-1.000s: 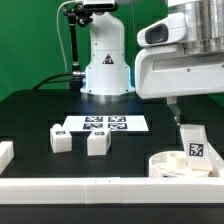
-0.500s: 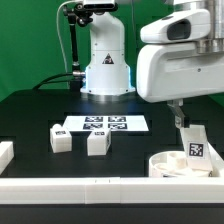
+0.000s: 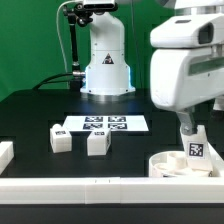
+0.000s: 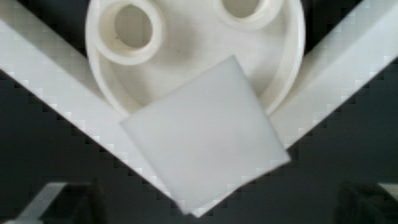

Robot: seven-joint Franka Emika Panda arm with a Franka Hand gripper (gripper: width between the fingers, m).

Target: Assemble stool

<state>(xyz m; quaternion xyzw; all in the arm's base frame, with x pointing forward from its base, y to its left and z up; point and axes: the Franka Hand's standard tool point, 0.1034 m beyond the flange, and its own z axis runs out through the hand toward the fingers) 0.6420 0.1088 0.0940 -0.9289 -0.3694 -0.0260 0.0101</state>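
Cataloguing, exterior view: seat point(image 3: 162, 161) at the exterior view's right; 1 upright leg point(image 3: 194, 146) standing on it (how deeply it sits is unclear); 2 loose pieces, outer leg point(image 3: 60, 139) and inner leg point(image 3: 97, 144), just before the marker board point(image 3: 95, 124). Gripper point(image 3: 186, 128) hangs just above the upright leg. Wrist view: jaws spread wide, holding nothing; seat point(image 4: 178, 60) shows 2 open sockets. Progress: probably 1 of 3 legs placed, 2 outstanding.

Leg point(image 3: 194, 148) over seat point(image 3: 160, 162), ext. view's right
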